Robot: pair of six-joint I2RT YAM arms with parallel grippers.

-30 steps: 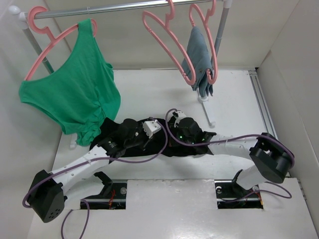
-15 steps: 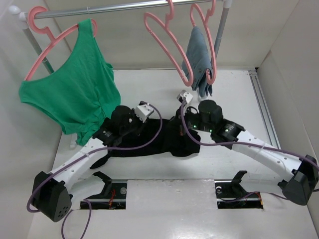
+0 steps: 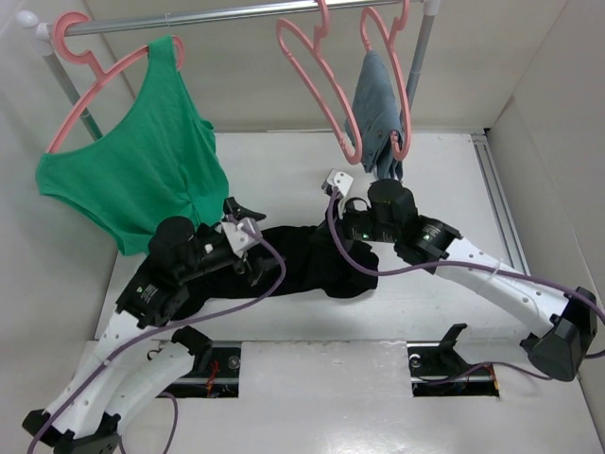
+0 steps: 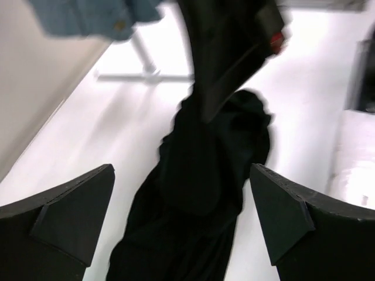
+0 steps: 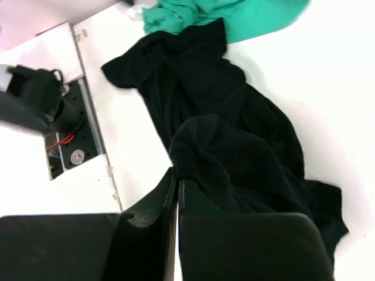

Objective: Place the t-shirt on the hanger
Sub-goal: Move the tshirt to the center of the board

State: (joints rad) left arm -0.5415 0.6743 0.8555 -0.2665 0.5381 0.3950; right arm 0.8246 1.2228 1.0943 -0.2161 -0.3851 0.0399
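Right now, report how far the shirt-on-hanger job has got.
Done: nothing yet. The t-shirt is partly lifted off the table, and the empty hanger hangs on the rail.
In hand: the right hand is shut on a fold of the shirt. The left hand is open above it, gripping nothing.
Left: lift the rest of the shirt and work it onto the hanger.

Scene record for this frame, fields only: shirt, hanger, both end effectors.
t-shirt: partly lifted off the table, on no hanger
hanger: empty, hooked on the rail
left end effector: open, above the t-shirt, holding nothing
right end effector: shut on a fold of the t-shirt
task status: shirt not yet on hanger
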